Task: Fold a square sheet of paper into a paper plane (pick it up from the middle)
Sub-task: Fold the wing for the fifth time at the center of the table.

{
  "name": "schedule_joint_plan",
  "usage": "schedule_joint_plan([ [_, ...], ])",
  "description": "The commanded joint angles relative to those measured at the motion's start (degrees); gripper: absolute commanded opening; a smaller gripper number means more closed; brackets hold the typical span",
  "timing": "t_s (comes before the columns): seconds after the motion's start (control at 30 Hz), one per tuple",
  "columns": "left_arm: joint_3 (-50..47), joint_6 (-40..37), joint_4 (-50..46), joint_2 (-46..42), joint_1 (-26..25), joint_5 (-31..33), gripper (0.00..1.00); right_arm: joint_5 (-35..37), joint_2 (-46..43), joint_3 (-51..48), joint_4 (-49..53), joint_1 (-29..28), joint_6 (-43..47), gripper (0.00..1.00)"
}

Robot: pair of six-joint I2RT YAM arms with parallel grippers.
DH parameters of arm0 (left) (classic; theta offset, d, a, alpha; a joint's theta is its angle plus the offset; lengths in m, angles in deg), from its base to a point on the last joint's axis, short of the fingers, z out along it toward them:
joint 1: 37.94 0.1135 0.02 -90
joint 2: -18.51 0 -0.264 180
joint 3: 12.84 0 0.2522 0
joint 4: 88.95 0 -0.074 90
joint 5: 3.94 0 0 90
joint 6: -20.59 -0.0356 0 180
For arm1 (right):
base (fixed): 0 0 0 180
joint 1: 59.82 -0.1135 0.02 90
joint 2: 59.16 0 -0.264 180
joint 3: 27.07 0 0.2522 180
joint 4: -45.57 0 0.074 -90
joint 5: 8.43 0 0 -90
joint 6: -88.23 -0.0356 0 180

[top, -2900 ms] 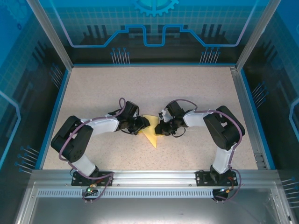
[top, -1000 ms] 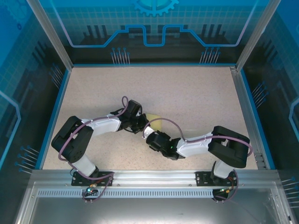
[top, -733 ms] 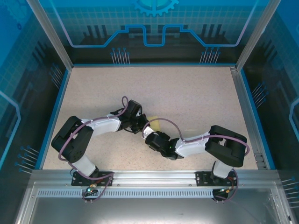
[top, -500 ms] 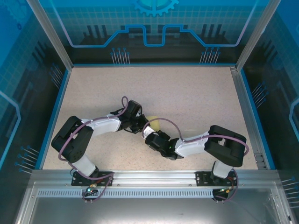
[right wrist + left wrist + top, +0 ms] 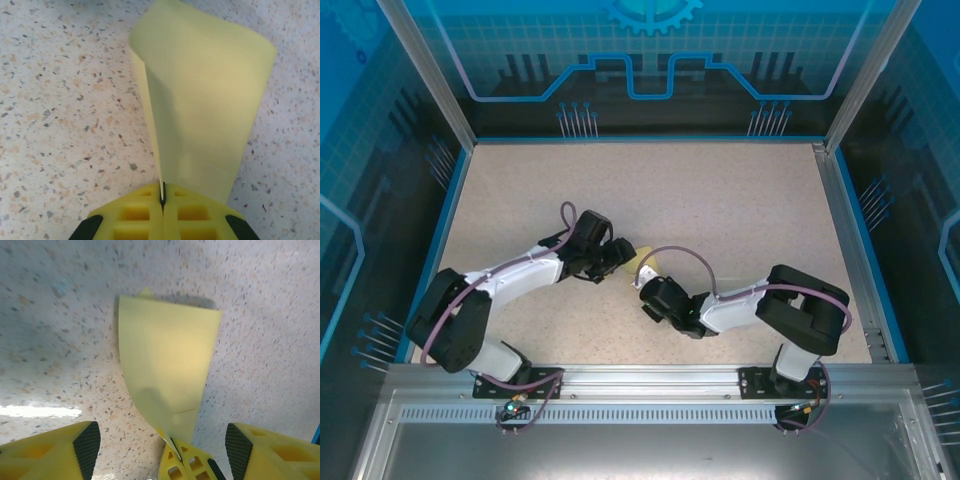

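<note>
The right pincer (image 5: 162, 204) is pressed shut on the narrow end of the paper plane (image 5: 200, 95). The thin edge is caught in the seam between its two yellow fingers (image 5: 135, 216). From that grip the folded yellow paper widens away from the pincer, out over the speckled table (image 5: 60, 100). The layer on the pincer's left stands up on edge, and the far end curls over. Whether that far end touches the table cannot be told.

The left pincer (image 5: 159, 442) stands wide, one finger out to each side, with nothing between them but the tip of the right pincer and the pinched corner of the paper. Neither left finger touches the paper, which stretches straight ahead of this pincer and broadens as it goes.

From above, the two pincers meet near the middle of the table, almost tip to tip. A small patch of yellow paper shows just beyond the right pincer and just beside the left one.
</note>
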Motion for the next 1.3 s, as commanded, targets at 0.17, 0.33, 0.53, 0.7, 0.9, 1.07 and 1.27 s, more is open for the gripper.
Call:
schedule_joint_plan([
  [0.17,-0.5,0.2,-3.1,-3.1,0.4,3.5,0.72,-15.5,-5.3,-5.4,-8.2,7.5,-9.9,0.00],
  [0.33,-0.1,-0.1,-1.9,-2.0,0.4,2.2,0.72,-24.3,-6.0,-7.4,-11.6,12.8,-14.5,0.00],
  [0.53,0.1,-0.5,0.6,-0.5,0.4,-0.5,0.69,-32.1,-5.3,-8.4,-15.3,17.2,-19.8,0.00],
  [0.7,0.9,-0.8,3.3,1.6,0.3,-3.8,0.69,-36.6,-4.2,-8.4,-17.4,19.1,-23.2,0.00],
  [0.9,3.0,0.7,6.3,6.4,0.3,-8.2,0.75,-36.8,-3.9,-8.1,-17.3,19.1,-21.9,0.00],
  [1.07,7.7,1.9,4.3,11.4,0.3,-10.1,0.80,-34.3,-3.8,-8.2,-16.1,18.1,-17.8,0.00],
  [1.27,11.7,3.9,0.1,16.2,0.4,-10.1,0.79,-31.6,-3.5,-7.7,-15.4,16.0,-13.6,0.00],
])
